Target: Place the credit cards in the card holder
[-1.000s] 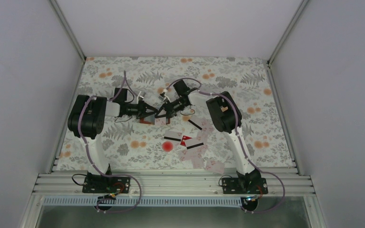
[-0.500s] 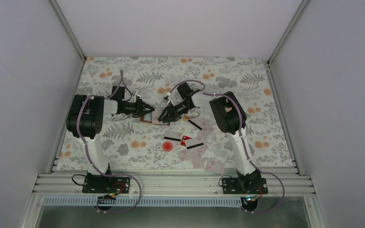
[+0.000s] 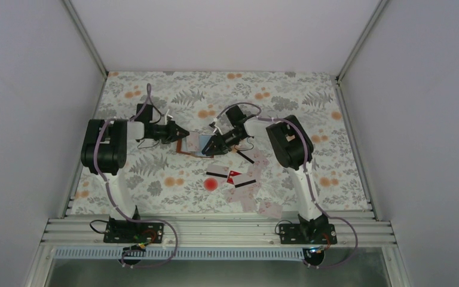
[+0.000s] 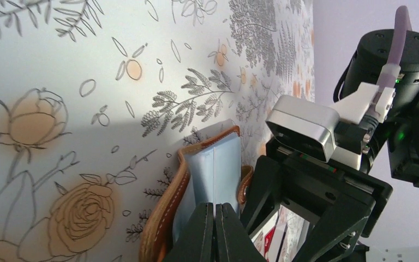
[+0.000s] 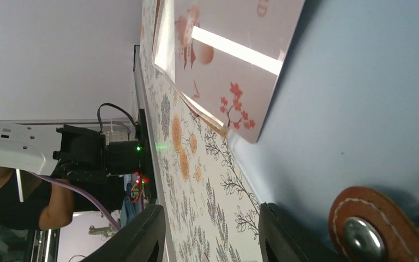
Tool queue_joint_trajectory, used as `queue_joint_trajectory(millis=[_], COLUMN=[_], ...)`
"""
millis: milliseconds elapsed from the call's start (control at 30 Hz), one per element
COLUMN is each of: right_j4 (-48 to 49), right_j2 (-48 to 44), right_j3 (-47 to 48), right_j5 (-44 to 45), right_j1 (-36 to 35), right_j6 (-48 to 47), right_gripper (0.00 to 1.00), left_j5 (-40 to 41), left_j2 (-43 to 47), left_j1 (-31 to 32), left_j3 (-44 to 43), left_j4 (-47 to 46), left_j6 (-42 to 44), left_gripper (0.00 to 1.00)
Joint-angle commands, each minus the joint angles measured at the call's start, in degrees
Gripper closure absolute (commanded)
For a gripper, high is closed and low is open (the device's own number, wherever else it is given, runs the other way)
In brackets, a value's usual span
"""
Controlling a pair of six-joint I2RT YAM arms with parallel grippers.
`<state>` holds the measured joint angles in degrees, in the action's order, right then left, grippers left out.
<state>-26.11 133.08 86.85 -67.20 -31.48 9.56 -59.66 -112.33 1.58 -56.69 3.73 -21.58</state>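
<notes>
Left gripper clamped on the flowered credit card at 9 o'clock, right gripper parted (holding nothing) at 3 o'clock.

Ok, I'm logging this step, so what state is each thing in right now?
left fingers: shut on the flowered card.
card holder: open, lying still on the table.
right fingers: apart, nothing between them.
flowered card: partly over the card holder, gripped by the left fingers.
other credit cards: loose on the table.
</notes>
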Motion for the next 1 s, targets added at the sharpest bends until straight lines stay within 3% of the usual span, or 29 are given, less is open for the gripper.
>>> queue_joint_trajectory(millis=[0,967], right_j4=[0.5,2.1], right_j2=[-1.1,-2.1], right_j3=[-3.3,-5.3], right_j5=[5.0,3.9], right_j1=[0.3,0.3], right_j6=[0.4,1.7], right_gripper=[0.56,0.59], left_j5=[2.9,2.2], left_j2=[1.3,1.0], left_j1=[-0.8,-1.1], left_j3=[-1.9,-1.9], left_j4=[2.0,-1.4], left_j6=[3.5,3.6], left_gripper=[0.98,0.98])
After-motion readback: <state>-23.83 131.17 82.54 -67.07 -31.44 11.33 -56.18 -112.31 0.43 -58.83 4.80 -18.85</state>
